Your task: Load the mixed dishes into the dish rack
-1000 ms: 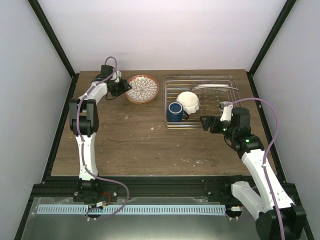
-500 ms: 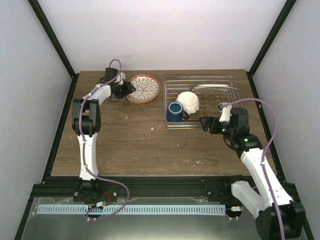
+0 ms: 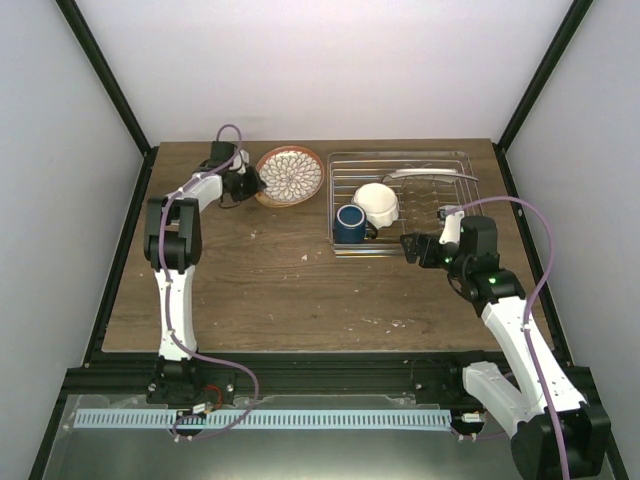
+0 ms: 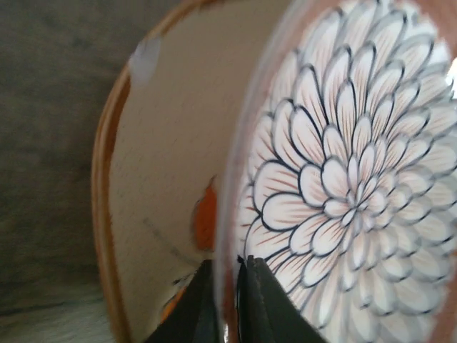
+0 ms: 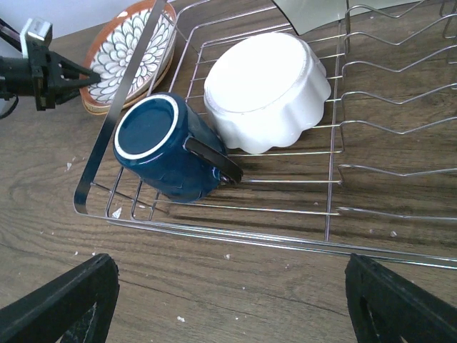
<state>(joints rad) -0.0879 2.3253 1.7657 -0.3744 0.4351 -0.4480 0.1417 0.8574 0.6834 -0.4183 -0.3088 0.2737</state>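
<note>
Surface (image 3: 300, 290): brown wood, scattered with pale crumbs, carrying everything here.
Dish rack (image 3: 400, 154): silver wire, sitting on the far right part of the surface, with three dishes inside it.
Left arm (image 3: 170, 240): stretched toward the far left corner, its wrist turned toward the patterned plate.
Right arm (image 3: 500, 300): bent, its wrist near the rack's near right corner.
Patterned plate (image 3: 290, 175): outside the rack, just left of its far left corner. It looks tilted, and the left wrist view shows both the petal-patterned face and another, cream plate beneath it.
Cream plate (image 3: 425, 175): in the far part of the rack, slanted among the wires and seen almost edge-on from above.
White bowl (image 3: 378, 203): bottom up in the middle of the rack.
Blue mug (image 3: 349, 222): bottom up in the rack's near left corner, handle toward the bowl and just beside it.
Left end effector (image 4: 232, 268): clamped on the left rim of the patterned plate, one finger on each face.
Right end effector (image 3: 408, 243): fingers spread wide, holding nothing, just outside the rack's near rim.
</note>
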